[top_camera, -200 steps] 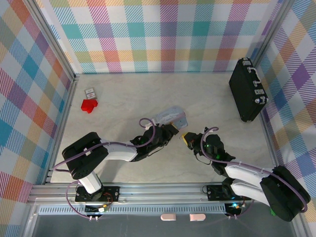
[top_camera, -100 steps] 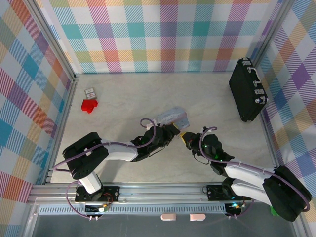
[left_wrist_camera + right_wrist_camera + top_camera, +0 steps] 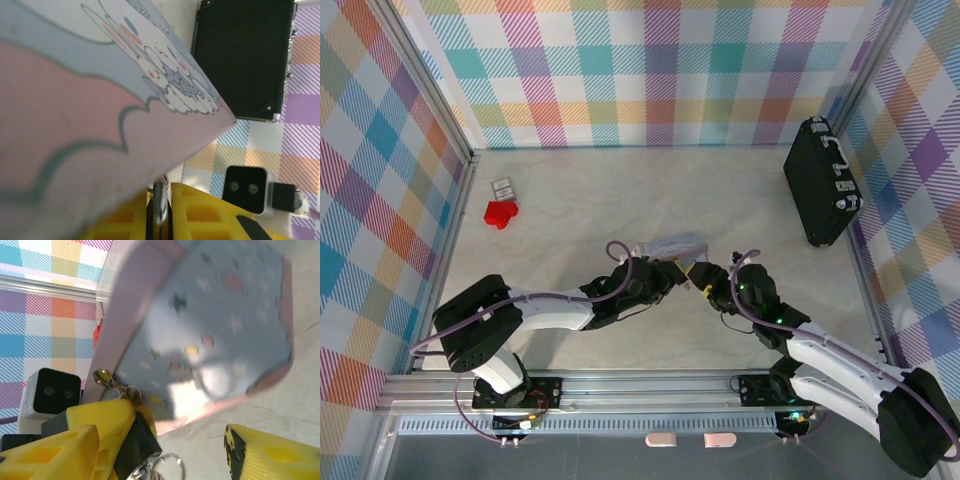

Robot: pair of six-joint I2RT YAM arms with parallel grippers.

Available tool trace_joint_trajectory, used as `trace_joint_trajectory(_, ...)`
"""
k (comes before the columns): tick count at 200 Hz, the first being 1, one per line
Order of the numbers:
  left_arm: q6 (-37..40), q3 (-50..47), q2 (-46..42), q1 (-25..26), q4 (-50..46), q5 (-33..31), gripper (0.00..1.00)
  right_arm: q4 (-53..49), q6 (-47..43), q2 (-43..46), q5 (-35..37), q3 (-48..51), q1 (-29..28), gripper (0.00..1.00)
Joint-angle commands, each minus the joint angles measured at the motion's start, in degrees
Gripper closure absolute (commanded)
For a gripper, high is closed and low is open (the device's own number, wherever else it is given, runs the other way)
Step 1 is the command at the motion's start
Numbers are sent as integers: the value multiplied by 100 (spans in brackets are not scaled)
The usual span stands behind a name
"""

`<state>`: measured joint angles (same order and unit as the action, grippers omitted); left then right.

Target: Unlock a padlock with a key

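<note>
Red block: lies on the pale table, far out to the left of both grippers. A small grey card sits just behind it.

Left gripper: extended to mid-table. In its wrist view the yellow fingers are pressed close together with a silvery shackle in the slit between them, pinching the padlock.

Pale blue tin: cartoon-printed face with pink trim, just beyond the left gripper's tips. I cannot tell whether it touches them.

Padlock: small dark body, held against the left gripper's finger at the near corner of the tin. Its shackle leads up toward a silvery clasp on the tin's edge. A wire key ring hangs at its lower end. Whether a key sits in the lock cannot be told.

Right gripper: just right of the left gripper, tips toward the padlock. In its wrist view the yellow fingers are spread wide, at the two lower corners of that view.

Black case: well to the right of the right gripper and beyond it, close against the checked wall.
</note>
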<state>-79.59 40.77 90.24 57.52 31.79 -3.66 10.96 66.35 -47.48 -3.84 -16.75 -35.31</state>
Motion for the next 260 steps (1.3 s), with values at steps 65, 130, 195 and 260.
trace_joint_trajectory(65, 479, -163, -421, -438, -535, 338, 100, -1579, -3765, 328, 168, -602, -465, 29)
trace_joint_trajectory(130, 821, -190, -592, -633, -1193, 519, 100, -1782, -5001, -66, 1366, -928, -1620, 30)
trace_joint_trajectory(195, 899, -367, -595, -814, -881, 824, 100, -498, -6066, -993, 2308, -876, -2705, 40)
trace_joint_trajectory(260, 911, -535, -587, -847, -582, 987, 100, 1062, -6641, -1626, 3332, -162, -2983, 50)
